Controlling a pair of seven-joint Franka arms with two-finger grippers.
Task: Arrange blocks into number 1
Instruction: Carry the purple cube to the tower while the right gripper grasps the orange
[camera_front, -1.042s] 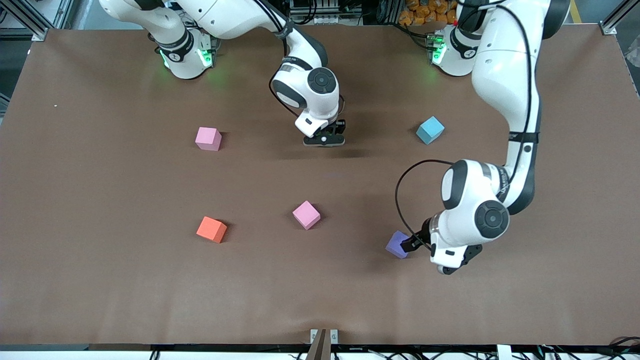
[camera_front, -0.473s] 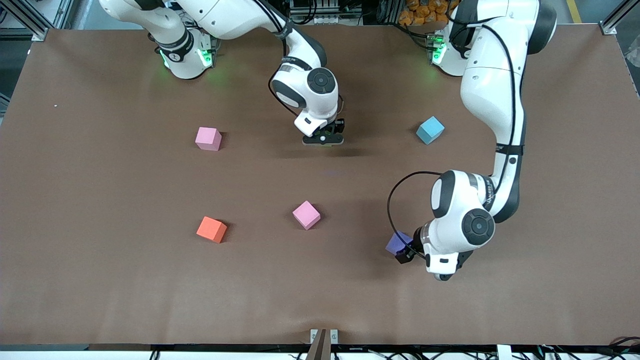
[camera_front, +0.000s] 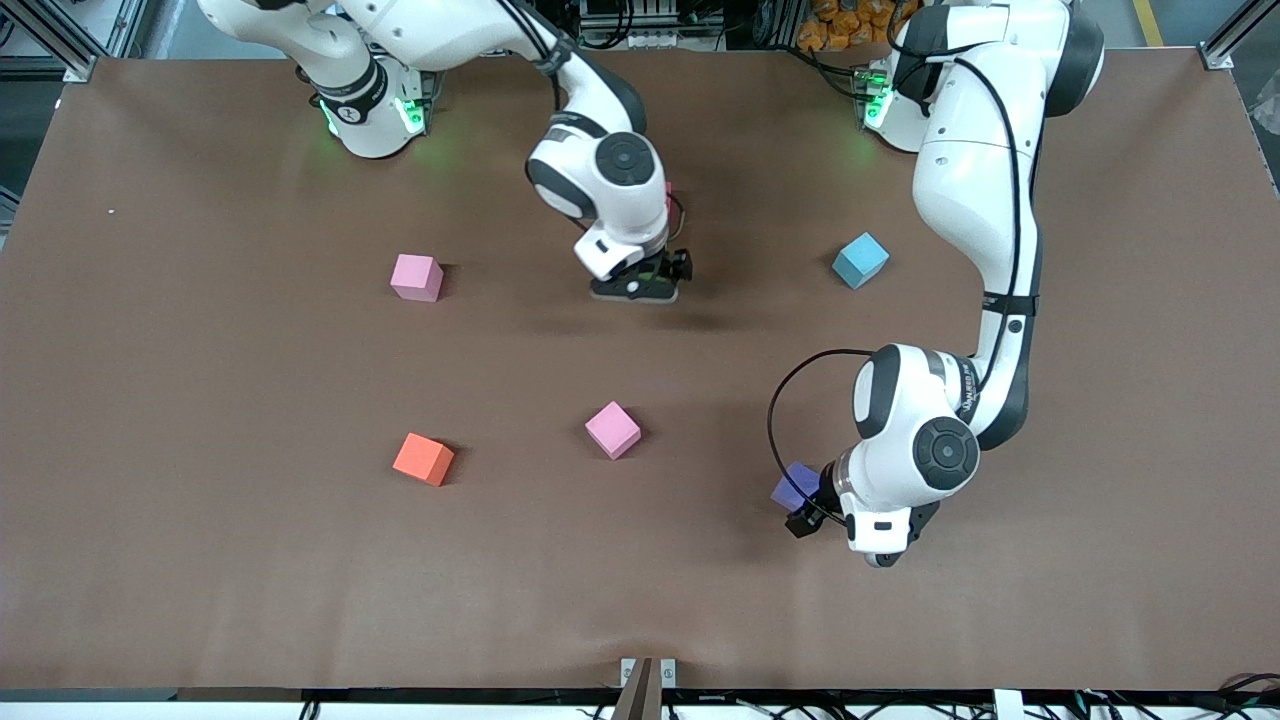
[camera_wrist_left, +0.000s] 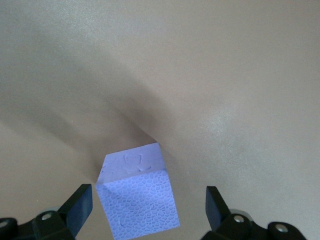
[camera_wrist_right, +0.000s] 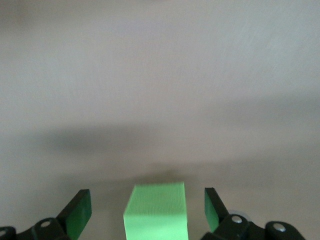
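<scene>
The purple block (camera_front: 792, 484) lies toward the left arm's end of the table, near the front camera. My left gripper (camera_front: 806, 508) is open above it. In the left wrist view the purple block (camera_wrist_left: 137, 200) sits between the spread fingers of the left gripper (camera_wrist_left: 147, 210) with a gap on each side. My right gripper (camera_front: 637, 287) is raised over the table, open above a green block (camera_wrist_right: 156, 210) that touches neither finger of the right gripper (camera_wrist_right: 146, 210). The orange block (camera_front: 423, 459) lies toward the right arm's end. The other green block is hidden, and the red block is partly in view behind the right arm's wrist.
Two pink cubes rest on the table: one pink cube (camera_front: 417, 277) toward the right arm's end, the other pink cube (camera_front: 612, 429) mid-table, nearer the front camera. A light blue cube (camera_front: 860, 259) stands under the left arm's reach.
My left gripper has slid over the purple block and is coming down above it. The right arm's wrist has turned and shifted a little over the green block.
</scene>
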